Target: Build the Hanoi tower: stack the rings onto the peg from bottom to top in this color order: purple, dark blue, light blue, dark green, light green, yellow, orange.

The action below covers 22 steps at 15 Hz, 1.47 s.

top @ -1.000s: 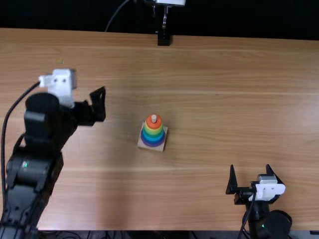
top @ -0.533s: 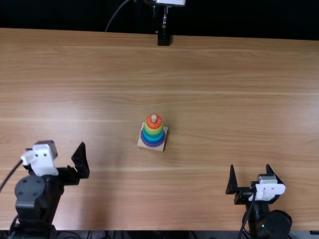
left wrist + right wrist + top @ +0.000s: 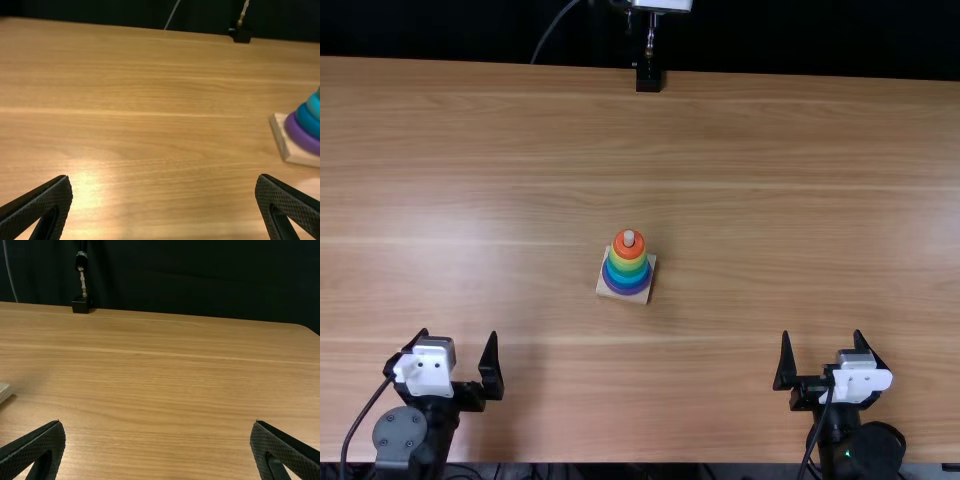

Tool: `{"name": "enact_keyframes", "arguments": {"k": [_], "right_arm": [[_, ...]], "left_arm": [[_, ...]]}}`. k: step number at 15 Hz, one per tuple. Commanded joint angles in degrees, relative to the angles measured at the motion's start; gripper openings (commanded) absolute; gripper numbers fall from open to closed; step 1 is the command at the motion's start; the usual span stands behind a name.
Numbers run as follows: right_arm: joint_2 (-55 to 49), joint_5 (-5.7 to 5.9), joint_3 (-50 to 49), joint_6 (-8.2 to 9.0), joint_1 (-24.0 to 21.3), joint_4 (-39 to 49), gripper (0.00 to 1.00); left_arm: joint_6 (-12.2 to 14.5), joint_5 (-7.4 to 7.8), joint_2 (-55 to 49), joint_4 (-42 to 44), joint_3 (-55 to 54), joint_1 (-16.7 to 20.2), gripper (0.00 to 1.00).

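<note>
- Top view, near edge: the left claw (image 3: pixel 457 334) had swung back towards its base. A second earlier it was at about ten o'clock from the tower (image 3: pixel 627 272); now it was at eight, well apart from it.
- Its two fingers stood wide open, with nothing between them.
- Across the near side, the right claw (image 3: pixel 822 333) had kept its place between three and four o'clock from the tower, also spread wide and empty.
- Farther in, the tower was upright near the middle of the surface (image 3: pixel 750 160), just where it had been while the left claw drew away.
- Its wooden base (image 3: pixel 637 299) carried the purple ring (image 3: pixel 626 291) lowest, then blues, greens and the yellow ring (image 3: pixel 629 264), with the orange ring (image 3: pixel 629 252) topmost around the peg (image 3: pixel 629 238). I couldn't separate the two greens with confidence.
- Beyond it, at twelve o'clock, a black mount (image 3: pixel 649 77) stood by the far edge.
- The withdrawal suggested the stacking was finished: the order looked right, and probably nothing more was called for than leaving the tower alone. A fresh reach would only have risked knocking it.
</note>
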Motion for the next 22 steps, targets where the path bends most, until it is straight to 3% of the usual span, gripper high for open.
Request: {"name": "enact_keyframes", "arguments": {"k": [1, 6, 9, 13, 22], "right_arm": [[-0.7, -0.41, -2.9, -0.11, -0.5, -4.3, 1.00], [-0.7, -0.41, -2.9, -0.11, -0.5, -4.3, 1.00], [-0.7, -0.30, -2.9, -0.11, -0.5, -4.3, 1.00], [-0.7, -0.41, -2.9, -0.11, -0.5, -4.3, 1.00], [-0.7, -0.41, -2.9, -0.11, -0.5, -4.3, 1.00]], "left_arm": [[4.4, -0.13, -1.9, 0.2, -1.8, 0.6, 1.00], [4.3, -0.24, -5.4, -0.6, -5.1, 0.5, 1.00], [4.2, -0.35, -6.5, -8.6, -5.1, 0.6, 1.00], [4.2, -0.45, -6.5, -11.4, -5.1, 0.4, 1.00], [4.7, -0.24, -6.5, -11.2, -5.1, 0.5, 1.00]]}}
